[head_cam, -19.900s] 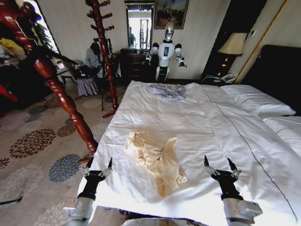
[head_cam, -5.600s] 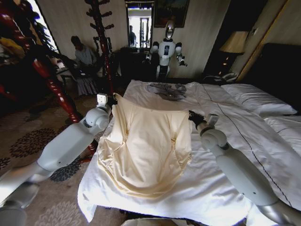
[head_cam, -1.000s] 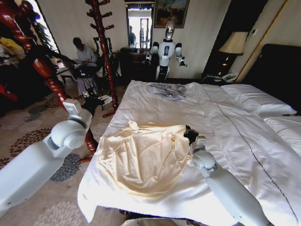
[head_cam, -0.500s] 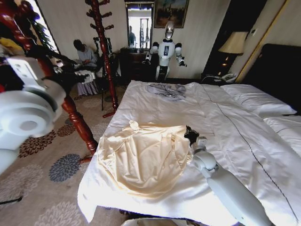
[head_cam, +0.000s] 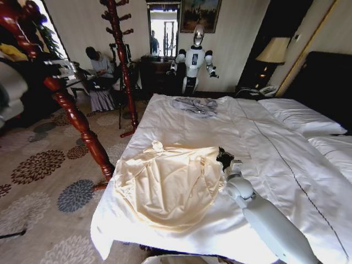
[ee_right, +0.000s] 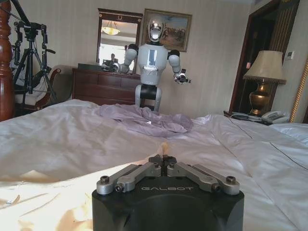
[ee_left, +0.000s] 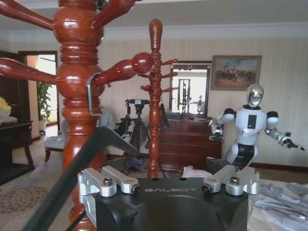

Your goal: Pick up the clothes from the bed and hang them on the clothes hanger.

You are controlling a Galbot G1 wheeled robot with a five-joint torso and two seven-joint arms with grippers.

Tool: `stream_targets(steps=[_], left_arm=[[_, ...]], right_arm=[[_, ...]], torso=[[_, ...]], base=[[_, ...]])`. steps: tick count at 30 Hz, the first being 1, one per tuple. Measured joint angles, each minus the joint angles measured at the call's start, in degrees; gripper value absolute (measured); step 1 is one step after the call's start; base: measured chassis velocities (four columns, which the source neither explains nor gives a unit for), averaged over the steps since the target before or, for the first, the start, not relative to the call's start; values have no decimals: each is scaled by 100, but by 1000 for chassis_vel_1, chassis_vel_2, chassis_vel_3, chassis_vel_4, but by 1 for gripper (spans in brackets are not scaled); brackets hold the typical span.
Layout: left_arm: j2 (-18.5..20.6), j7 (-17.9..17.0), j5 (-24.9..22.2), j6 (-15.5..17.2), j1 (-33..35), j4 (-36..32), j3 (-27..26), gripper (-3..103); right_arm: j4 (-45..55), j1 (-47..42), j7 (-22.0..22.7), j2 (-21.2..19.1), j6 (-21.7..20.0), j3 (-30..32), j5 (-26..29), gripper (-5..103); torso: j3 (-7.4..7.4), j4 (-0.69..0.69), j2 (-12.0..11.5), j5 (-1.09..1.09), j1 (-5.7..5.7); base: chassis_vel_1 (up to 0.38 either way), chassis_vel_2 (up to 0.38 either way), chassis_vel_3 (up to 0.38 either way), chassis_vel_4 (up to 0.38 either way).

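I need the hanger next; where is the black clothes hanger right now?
In the left wrist view the clothes hanger hangs by its silver hook on a peg of the reddish-brown coat stand, just above the left gripper.

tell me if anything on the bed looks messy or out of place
The cream-yellow T-shirt lies rumpled near the bed's left edge, one corner pinched in the right gripper. A grey garment sits crumpled at the far end.

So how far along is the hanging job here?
Done: the T-shirt lies spread open on the bed. In hand: the right gripper has its jaws shut on the T-shirt's edge; the left gripper, jaws open, is at the black hanger hooked on the coat stand. Left: getting the T-shirt onto the hanger.
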Motion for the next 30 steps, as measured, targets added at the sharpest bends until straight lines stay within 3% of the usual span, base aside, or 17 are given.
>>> stream_targets(steps=[9,14,20,30], left_arm=[[543,-110,-701,334,-99,471,-110,98],[659,-138,-1126,414,-160,853,-201,98],[803,53,-1034,417,-166,1207,10,97],[511,125,-891,410,-214,1719,225,94]], right_arm=[[-25,-28,-3,17,29,-10,-24,1],[44,23,53,11,5,-27,84,1],[10,-19,35,-69,71,14,-44,1],[40,-8,56,-30,84,6,72,1]], torso=[[0,1,0,-1,0],[0,1,0,0,0],[0,0,0,1,-1],[0,0,0,1,1]], base=[[0,0,0,0],[0,0,0,0],[0,0,0,0],[0,0,0,0]])
